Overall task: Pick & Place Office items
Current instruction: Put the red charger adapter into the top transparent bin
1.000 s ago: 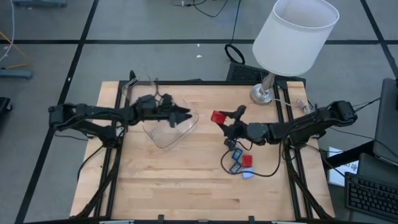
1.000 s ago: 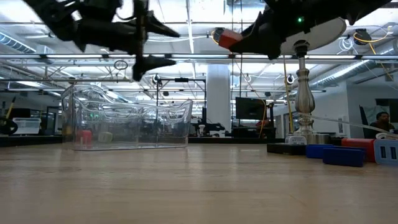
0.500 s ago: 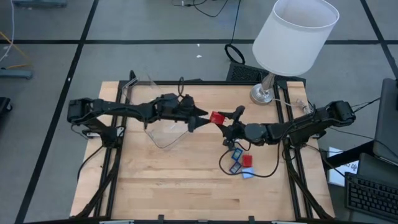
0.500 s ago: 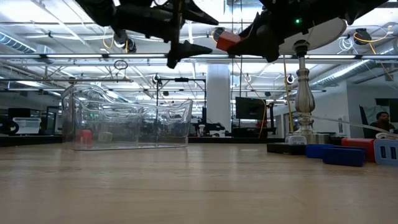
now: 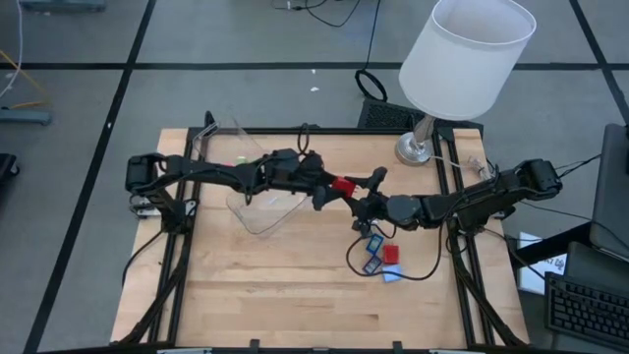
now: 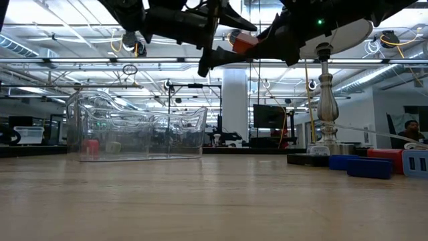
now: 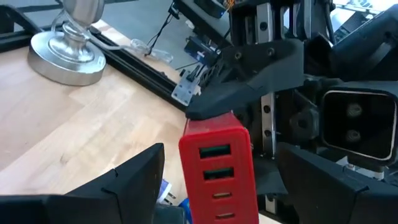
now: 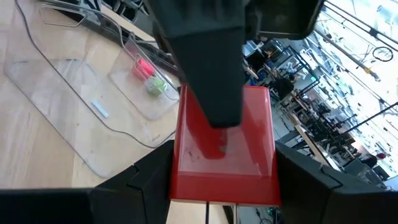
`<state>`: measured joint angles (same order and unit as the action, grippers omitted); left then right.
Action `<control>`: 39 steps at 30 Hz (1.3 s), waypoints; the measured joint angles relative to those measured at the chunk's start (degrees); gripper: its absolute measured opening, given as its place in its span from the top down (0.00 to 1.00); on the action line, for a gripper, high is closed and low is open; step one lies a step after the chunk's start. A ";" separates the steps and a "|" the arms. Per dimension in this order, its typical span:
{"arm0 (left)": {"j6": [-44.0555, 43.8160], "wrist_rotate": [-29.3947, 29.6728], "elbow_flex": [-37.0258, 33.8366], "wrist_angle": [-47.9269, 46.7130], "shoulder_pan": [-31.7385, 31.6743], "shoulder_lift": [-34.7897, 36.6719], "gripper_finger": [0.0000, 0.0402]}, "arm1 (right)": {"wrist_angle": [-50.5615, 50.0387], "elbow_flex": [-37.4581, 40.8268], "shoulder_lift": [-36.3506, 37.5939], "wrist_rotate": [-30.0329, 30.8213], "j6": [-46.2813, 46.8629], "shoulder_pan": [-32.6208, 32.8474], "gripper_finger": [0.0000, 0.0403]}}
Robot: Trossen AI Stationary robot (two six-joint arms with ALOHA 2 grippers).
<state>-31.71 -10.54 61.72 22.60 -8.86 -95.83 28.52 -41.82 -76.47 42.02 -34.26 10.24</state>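
A red block with a row of ports [image 7: 217, 168] hangs in the air over the table's middle [image 5: 343, 185], shut in my right gripper [image 5: 354, 195], which reaches in from the right. My left gripper [image 5: 322, 192] is stretched across from the left and stands open. Its two fingers [image 7: 134, 183] flank the block with a gap on each side. In the right wrist view one left finger [image 8: 208, 68] crosses in front of the block's broad face [image 8: 249, 149]. More small blue and red pieces [image 5: 380, 259] lie on the table below my right arm. My right gripper [image 8: 224, 190] pinches the red block between its two fingers, one on each opposite side edge [image 8: 181, 168]. The fingers come level from the table's right. The block is lifted clear, high above the wood [image 6: 242, 41], with its port face toward my left gripper.
A clear plastic container [image 5: 263, 208] sits under my left arm, holding a red and a pale bit [image 6: 93, 146]. Another clear piece [image 5: 218, 138] lies at the far left corner. The white-shaded lamp [image 5: 467, 54] stands at the far right, and a dark cable [image 5: 413, 270] loops by the small pieces.
My left gripper has travelled toward the table's right, passing over the clear container, and has reached the red block, which now lies between its open fingers. The right gripper and the block have kept still.
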 joint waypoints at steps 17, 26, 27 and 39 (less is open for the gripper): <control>1.14 -0.50 0.32 -0.27 0.02 -0.20 0.23 | -0.96 0.07 0.00 0.10 0.58 0.00 0.47; 1.19 -0.49 0.32 -0.46 0.02 -0.20 0.27 | -0.97 0.07 0.00 -0.02 0.58 0.00 0.47; 1.20 -0.49 0.32 -0.45 0.02 -0.20 0.30 | -0.97 0.07 0.00 -0.02 0.58 0.00 0.47; 1.44 -0.20 0.32 -0.42 -0.02 -0.20 0.61 | -0.88 0.07 0.04 -0.02 0.58 0.00 0.47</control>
<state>-30.27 -10.73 62.04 22.18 -8.88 -96.03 27.64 -41.76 -76.42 42.00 -33.67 10.24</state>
